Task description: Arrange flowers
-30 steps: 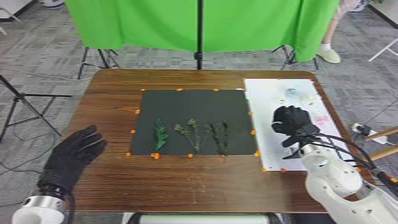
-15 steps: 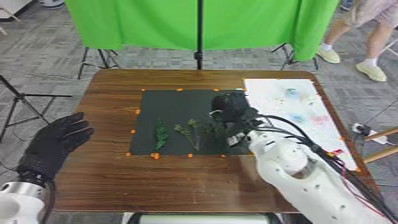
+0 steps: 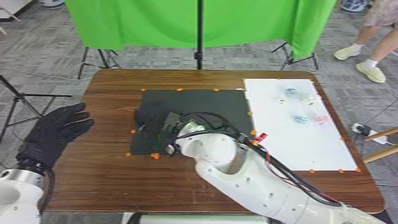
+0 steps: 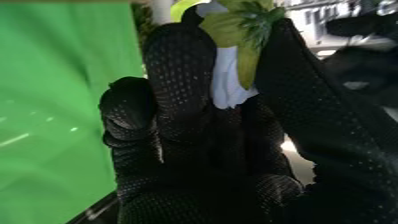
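Green leaves (image 4: 246, 62) show from the wrist, pinched in the right robot hand (image 3: 149, 120).

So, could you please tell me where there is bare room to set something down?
Bare wood shows on the table between the left hand and the right arm; the white sheet's near half is bare too. Crowded: the dark mat, under the right hand and arm.

a green curtain (image 3: 142, 25) beyond a wooden table (image 3: 124, 185)
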Controlling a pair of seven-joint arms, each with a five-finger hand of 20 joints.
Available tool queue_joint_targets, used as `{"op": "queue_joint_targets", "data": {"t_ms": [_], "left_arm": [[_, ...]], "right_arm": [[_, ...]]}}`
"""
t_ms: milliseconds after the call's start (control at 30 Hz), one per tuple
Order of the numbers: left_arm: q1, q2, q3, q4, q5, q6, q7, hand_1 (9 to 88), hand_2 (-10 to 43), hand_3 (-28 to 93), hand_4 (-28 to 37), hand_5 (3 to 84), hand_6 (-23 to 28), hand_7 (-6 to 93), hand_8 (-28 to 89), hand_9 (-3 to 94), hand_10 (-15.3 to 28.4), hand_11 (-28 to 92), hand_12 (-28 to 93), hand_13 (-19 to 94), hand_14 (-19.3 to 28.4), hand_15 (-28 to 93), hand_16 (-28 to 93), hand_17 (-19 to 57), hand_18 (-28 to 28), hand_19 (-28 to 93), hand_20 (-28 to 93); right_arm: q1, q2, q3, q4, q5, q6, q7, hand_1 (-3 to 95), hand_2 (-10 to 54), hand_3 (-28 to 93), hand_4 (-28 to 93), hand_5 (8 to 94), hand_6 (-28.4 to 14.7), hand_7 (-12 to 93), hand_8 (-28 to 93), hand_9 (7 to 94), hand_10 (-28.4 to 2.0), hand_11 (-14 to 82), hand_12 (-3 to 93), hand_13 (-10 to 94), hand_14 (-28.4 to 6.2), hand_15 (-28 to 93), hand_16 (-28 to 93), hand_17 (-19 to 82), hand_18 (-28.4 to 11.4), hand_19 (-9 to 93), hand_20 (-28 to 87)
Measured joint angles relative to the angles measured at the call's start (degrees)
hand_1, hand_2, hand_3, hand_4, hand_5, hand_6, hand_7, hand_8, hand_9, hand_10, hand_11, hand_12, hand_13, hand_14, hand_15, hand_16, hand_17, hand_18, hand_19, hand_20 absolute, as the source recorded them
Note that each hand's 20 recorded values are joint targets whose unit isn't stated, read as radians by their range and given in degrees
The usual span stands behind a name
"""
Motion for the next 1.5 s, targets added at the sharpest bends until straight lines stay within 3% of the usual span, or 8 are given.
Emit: {"op": "queue_joint_targets", "data": {"t_ms": [233, 533, 733, 933, 1033, 1133, 1500], "left_arm": [[-2.3, 1.65, 1.59, 0.81, 0.0, -0.23, -1.9, 31.4, 0.3, 74, -28.3, 40.2, 4.6, 42.4, -22, 37.4, 16.3, 49, 5, 31, 19.1, 64, -14, -4.0, 24.3, 70, -12], [-5.0, 2.69, 3.12, 1.88, 0.0, -0.99, -4.02, 31.4, -0.3, 75, -28.3, 40.8, 5.0, 44.8, -24, 37.5, 16.9, 52, 4, 31, 19.9, 67, -16, -3.9, 24.5, 72, -16], [-6.1, 2.83, 3.78, 2.4, 0.0, -1.33, -4.7, 31.3, -0.1, 75, -28.3, 40.4, 4.2, 46.3, -24, 37.8, 16.5, 55, 4, 32, 19.6, 70, -17, -3.3, 24.8, 74, -18], [-6.4, 2.85, 4.06, 2.58, 0.01, -1.62, -4.89, 31.1, 0.2, 74, -28.3, 40.1, 3.9, 47.0, -25, 37.8, 16.2, 57, 2, 32, 19.2, 72, -18, -2.8, 24.8, 76, -22], [-6.4, 2.85, 4.06, 2.58, 0.01, -1.7, -4.89, 31.1, 0.2, 74, -28.3, 40.2, 4.0, 47.0, -25, 37.9, 16.2, 57, 2, 32, 19.3, 72, -18, -2.9, 24.7, 76, -23], [-6.4, 2.83, 4.07, 2.6, 0.01, -1.8, -4.89, 31.1, 0.1, 74, -28.3, 40.2, 4.2, 46.6, -25, 37.8, 16.6, 55, 2, 31, 19.5, 70, -18, -3.2, 24.6, 75, -24], [-6.1, 2.61, 3.95, 2.6, 0.03, -1.99, -4.81, 31.8, -0.5, 76, -28.3, 41.0, 5.8, 44.3, -24, 37.6, 17.4, 50, 4, 30, 20.1, 65, -16, -4.2, 24.4, 72, -21]], "right_arm": [[-0.2, -2.2, -4.6, 2.9, -2.5, 1.5, 3.6, 51.3, -9.5, 83, -28, 79.3, 0.2, 37, -5, 92.7, -2.8, 12.5, 45.5, 85, -2.3, 54, 33, 43, -17.6, 89, 41], [-1.0, -4.0, -5.3, 6.3, -4.9, 8.8, 9.6, 51.3, -9.5, 78, -28, 76.1, 0.0, 36, -3, 90.8, -3.5, 10.7, 44.8, 83, -2.6, 57, 33, 41, -17.7, 89, 41], [-1.9, -4.6, -4.8, 6.7, -6.6, 7.2, 10.7, 46.8, -9.5, 76, -28, 62.6, -1.2, 41, -8, 77.0, -5.4, 16.0, 44.6, 74, -3.7, 65, 29, 35, -17.5, 87, 42], [-2.9, -4.8, -3.4, 5.8, -8.2, -1.1, 10.9, 44.3, -9.5, 78, -28, 57.5, -0.7, 38, -13, 67.7, -6.3, 24.8, 41.9, 69, -4.2, 69, 28, 33, -17.3, 86, 44], [-3.2, -4.8, -3.3, 5.7, -8.3, -0.9, 10.9, 42.8, -9.5, 78, -28, 56.9, -0.9, 37, -20, 63.9, -7.4, 32.1, 35.9, 67, -4.6, 70, 27, 33, -17.1, 86, 44], [-3.5, -4.8, -3.1, 5.7, -8.2, 0.0, 11.1, 38.5, -9.5, 82, -28, 52.0, -3.4, 36, -21, 56.2, -10.9, 43.3, 26.1, 63, -5.7, 73, 27, 31, -17.5, 86, 44], [-4.0, -4.4, -2.3, 2.1, -5.8, 1.7, 11.7, 38.4, -8.5, 69, -28, 44.9, -8.1, 31, -18, 45.8, -14.1, 44.9, 24.4, 55, -8.4, 74, 24, 28, -18.7, 85, 44]]}}
